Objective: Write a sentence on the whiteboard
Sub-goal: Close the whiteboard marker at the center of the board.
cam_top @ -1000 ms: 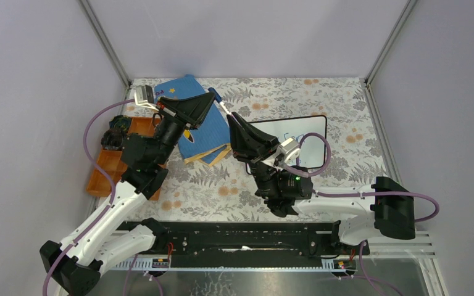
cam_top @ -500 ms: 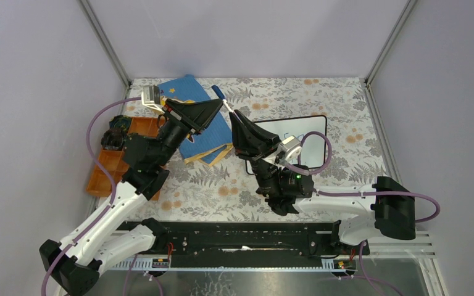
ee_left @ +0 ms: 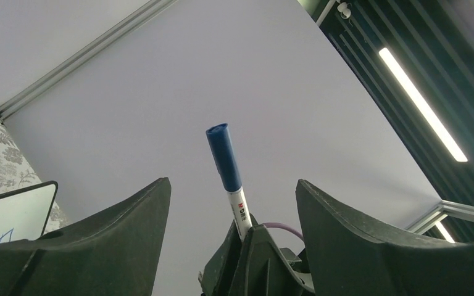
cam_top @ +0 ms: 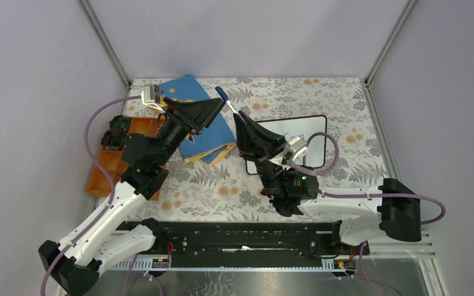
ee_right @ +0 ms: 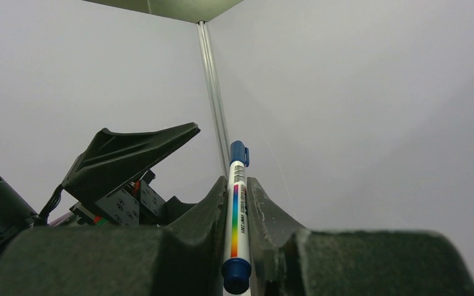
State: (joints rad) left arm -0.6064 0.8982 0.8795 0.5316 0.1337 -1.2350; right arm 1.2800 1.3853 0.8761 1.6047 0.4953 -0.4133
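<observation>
Right gripper [ee_right: 237,188] clamps marker [ee_right: 237,216]; left gripper [ee_left: 231,183] spread; orange tray [cam_top: 100,171] holds dark, unclear items.

arm links [cam_top: 108,213]: white | joints [cam_top: 141,157]: black | left claw [cam_top: 222,106], right claw [cam_top: 236,115]: black wedges | cables [cam_top: 87,131]: purple | right wrist light [cam_top: 304,178]: green

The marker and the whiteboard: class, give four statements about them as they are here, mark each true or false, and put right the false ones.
1. The right gripper is shut on the marker. True.
2. The left gripper is clamped on the marker. False: its jaws stand wide open on either side of the marker, touching nothing.
3. A blue cap sits on the marker's far end. True.
4. The whiteboard lies on top of the blue book. False: it lies on the table, to the right of the book.
</observation>
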